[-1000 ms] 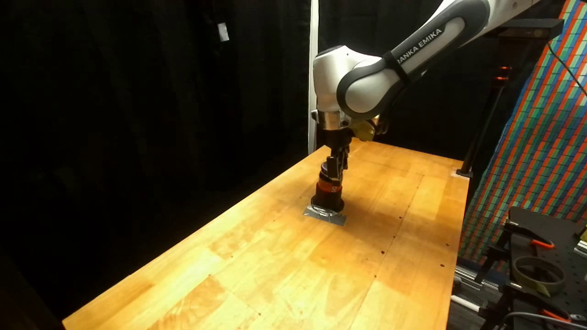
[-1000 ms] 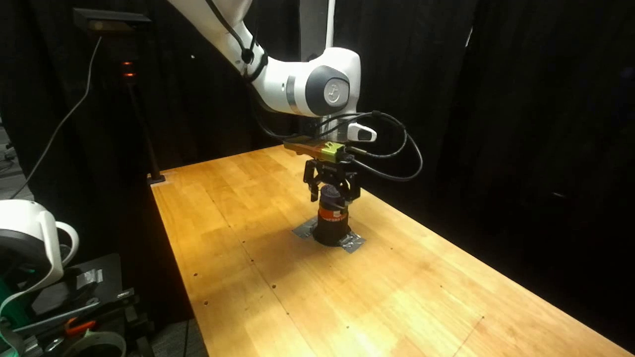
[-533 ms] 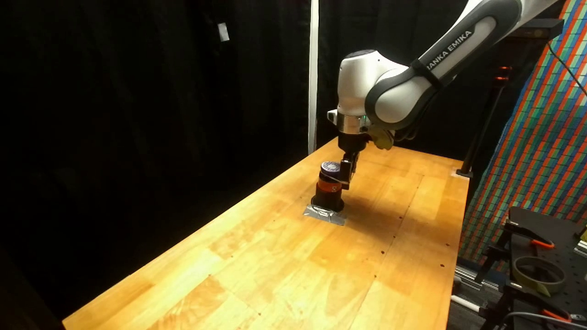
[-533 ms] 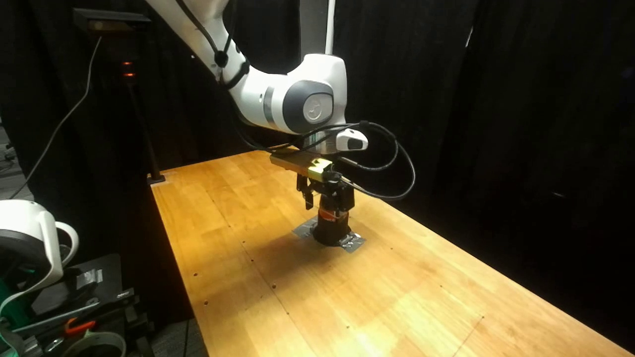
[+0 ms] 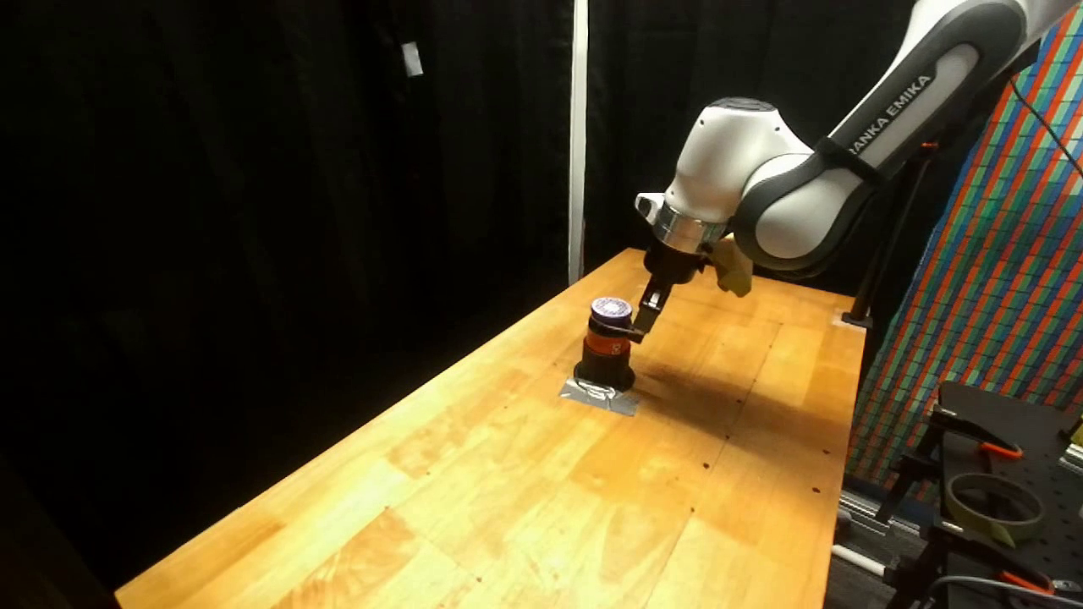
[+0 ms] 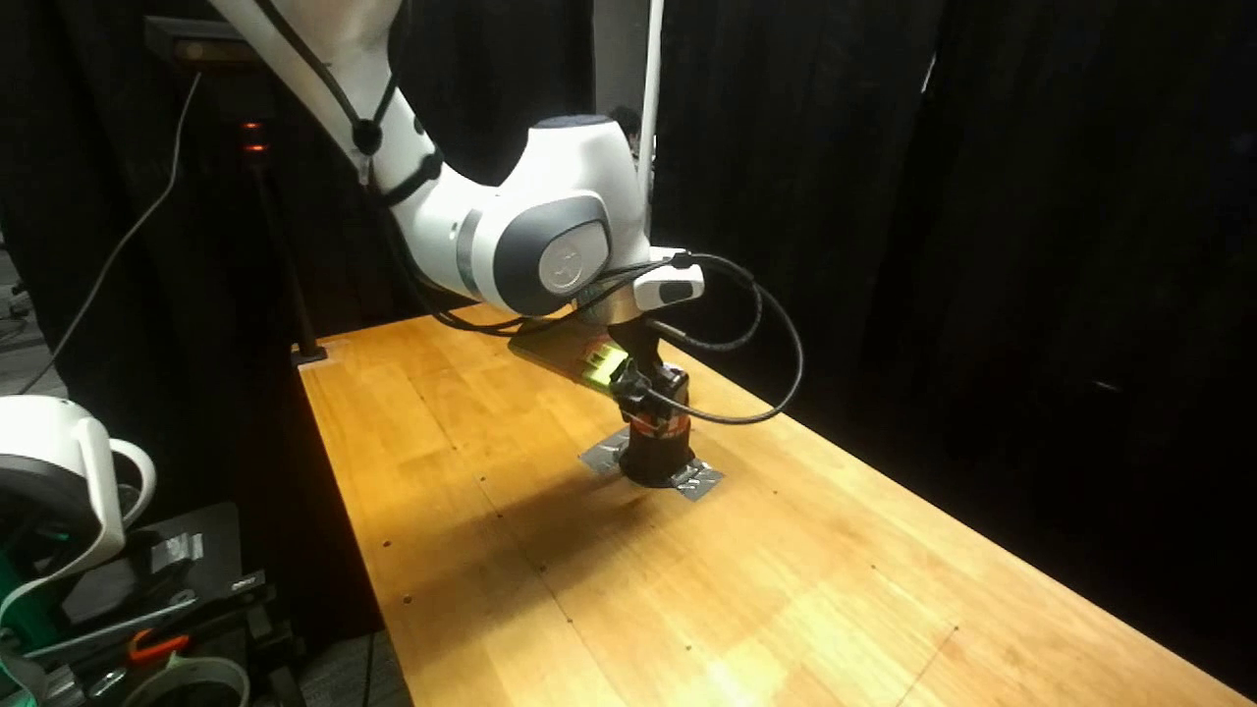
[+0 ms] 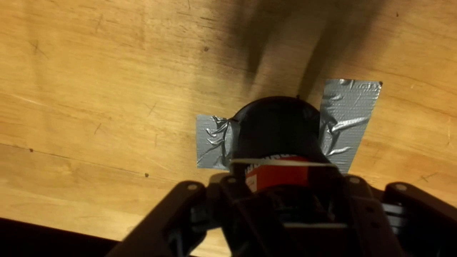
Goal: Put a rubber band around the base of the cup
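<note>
The squat cup (image 5: pixel 607 342), black with an orange-red band of label, stands upright on the wooden table in both exterior views. My gripper (image 5: pixel 638 335) leans over beside its upper part, the fingertips close to its side. Around the upper cup, just above the label, a thin pale rubber band (image 5: pixel 611 328) runs back to the fingertips. From the wrist, one strand of the rubber band (image 7: pixel 282 162) crosses the label, and another lies nearer the palm. The fingers (image 7: pixel 367 210) stand apart, with the label showing between them. In an exterior view the fingers show below the wrist camera.
Grey tape strips (image 7: pixel 350 117) fix the cup's foot to the table (image 5: pixel 541 491). A dark post (image 5: pixel 888 237) rises at the far table corner. Beside the table, a black side stand carries a tape roll (image 5: pixel 994 507). Cables (image 6: pixel 795 344) loop out from the wrist.
From over the cup, my gripper has drawn back to one side, sunk lower and tilted. The cup's top has come into view with the band stretched around it. The cup has not moved.
</note>
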Controlling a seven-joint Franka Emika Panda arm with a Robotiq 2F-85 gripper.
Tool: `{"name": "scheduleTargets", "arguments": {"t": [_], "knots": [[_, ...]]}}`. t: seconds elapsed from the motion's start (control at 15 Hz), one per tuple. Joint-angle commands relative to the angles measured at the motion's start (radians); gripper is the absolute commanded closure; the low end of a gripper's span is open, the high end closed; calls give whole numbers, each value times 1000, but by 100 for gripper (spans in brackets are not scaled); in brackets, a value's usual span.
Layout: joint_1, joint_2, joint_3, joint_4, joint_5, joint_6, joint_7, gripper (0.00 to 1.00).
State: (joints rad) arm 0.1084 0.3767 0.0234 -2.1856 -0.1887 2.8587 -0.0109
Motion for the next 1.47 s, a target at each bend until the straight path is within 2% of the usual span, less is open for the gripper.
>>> {"name": "scheduleTargets", "arguments": {"t": [0.0,0.2,0.33,0.47,0.6,0.8,0.93,1.0,1.27,1.33,1.4], "knots": [[30,-99,-51,-168,-43,182,33,78],[72,-123,-112,-255,-73,343,55,84],[128,-131,-188,-305,-79,474,62,80],[203,-129,-274,-349,-36,600,29,79],[263,-119,-330,-393,23,716,-9,78],[334,-106,-364,-468,129,889,-51,80],[360,-100,-355,-512,175,998,-60,80],[257,-109,-226,-534,237,1053,-123,80],[211,-104,-114,-606,338,1271,-166,79],[197,-61,-89,-560,354,1292,-165,79],[186,-65,-70,-573,366,1309,-164,79]]}}
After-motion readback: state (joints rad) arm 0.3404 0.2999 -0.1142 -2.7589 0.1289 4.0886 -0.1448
